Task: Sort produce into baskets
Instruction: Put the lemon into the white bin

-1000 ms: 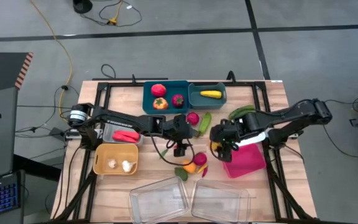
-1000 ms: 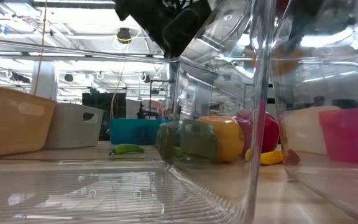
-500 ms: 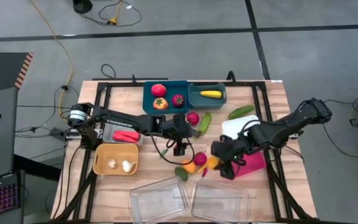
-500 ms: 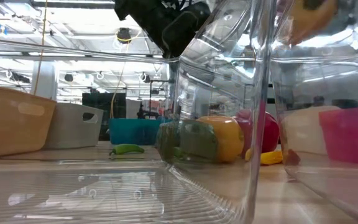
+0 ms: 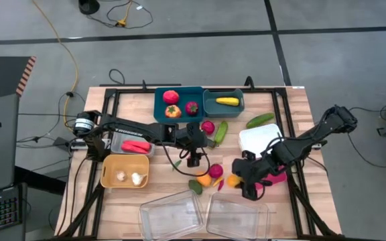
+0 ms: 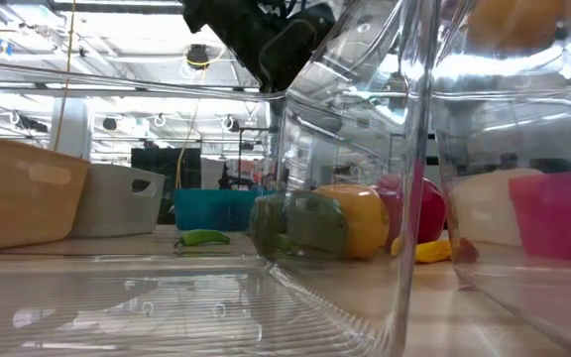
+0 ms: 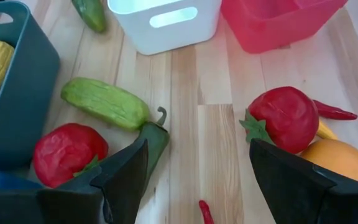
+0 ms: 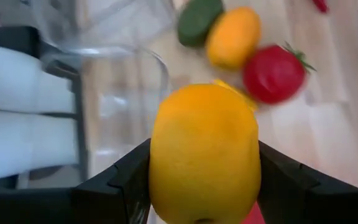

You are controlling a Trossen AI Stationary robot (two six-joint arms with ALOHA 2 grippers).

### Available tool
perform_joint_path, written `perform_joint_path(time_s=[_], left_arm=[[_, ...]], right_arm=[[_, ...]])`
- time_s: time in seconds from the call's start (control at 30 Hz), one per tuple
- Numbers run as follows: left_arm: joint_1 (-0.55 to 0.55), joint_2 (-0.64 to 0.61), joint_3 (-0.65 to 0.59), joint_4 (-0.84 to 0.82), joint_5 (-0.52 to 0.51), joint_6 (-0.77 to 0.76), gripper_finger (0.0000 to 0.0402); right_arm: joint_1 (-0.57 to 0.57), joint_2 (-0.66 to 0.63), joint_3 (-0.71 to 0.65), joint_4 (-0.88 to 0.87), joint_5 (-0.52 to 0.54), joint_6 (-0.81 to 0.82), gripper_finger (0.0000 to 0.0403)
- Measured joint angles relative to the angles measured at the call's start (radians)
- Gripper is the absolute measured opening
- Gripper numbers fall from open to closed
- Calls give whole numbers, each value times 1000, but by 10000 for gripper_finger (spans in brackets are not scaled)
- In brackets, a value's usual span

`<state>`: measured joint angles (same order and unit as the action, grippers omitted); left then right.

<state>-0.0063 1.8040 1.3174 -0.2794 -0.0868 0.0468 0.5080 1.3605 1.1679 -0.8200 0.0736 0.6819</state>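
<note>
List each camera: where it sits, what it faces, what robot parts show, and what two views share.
High: overhead, straight down; both arms, wooden table.
Low: table height, level through clear trays; dark gripper overhead.
Left wrist: on left arm, over red tomato; open left gripper.
Right wrist: right gripper clamps yellow-orange fruit.
Shared: that fruit in high view.

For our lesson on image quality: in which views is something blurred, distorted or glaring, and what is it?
Right wrist view: the orange fruit held in the right gripper is soft, and the produce behind it is blurred. Low view: the clear tray bends and smears what lies behind, with bright glare on its wall. Left wrist view: sharp, with the left gripper open over produce on the wood. High view: evenly lit.
</note>
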Motion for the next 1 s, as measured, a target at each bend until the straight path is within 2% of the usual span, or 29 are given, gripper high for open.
perform_joint_path(time_s=[0.2, 0.4, 0.53, 0.73, 1.0], left_arm=[[0, 0, 0, 0, 0, -1, 268], [0, 0, 0, 0, 0, -1, 268], [0, 0, 0, 0, 0, 0, 268], [0, 1, 0, 0, 0, -1, 268], [0, 1, 0, 0, 0, -1, 268]], right_arm=[[-42, -7, 0, -167, 14, -1, 250], [-120, -15, -1, -393, 109, -8, 250], [-200, -15, -36, -520, 135, -10, 250], [-305, -15, -68, -560, 161, -20, 257], [-375, -15, -77, -557, 161, -62, 268]])
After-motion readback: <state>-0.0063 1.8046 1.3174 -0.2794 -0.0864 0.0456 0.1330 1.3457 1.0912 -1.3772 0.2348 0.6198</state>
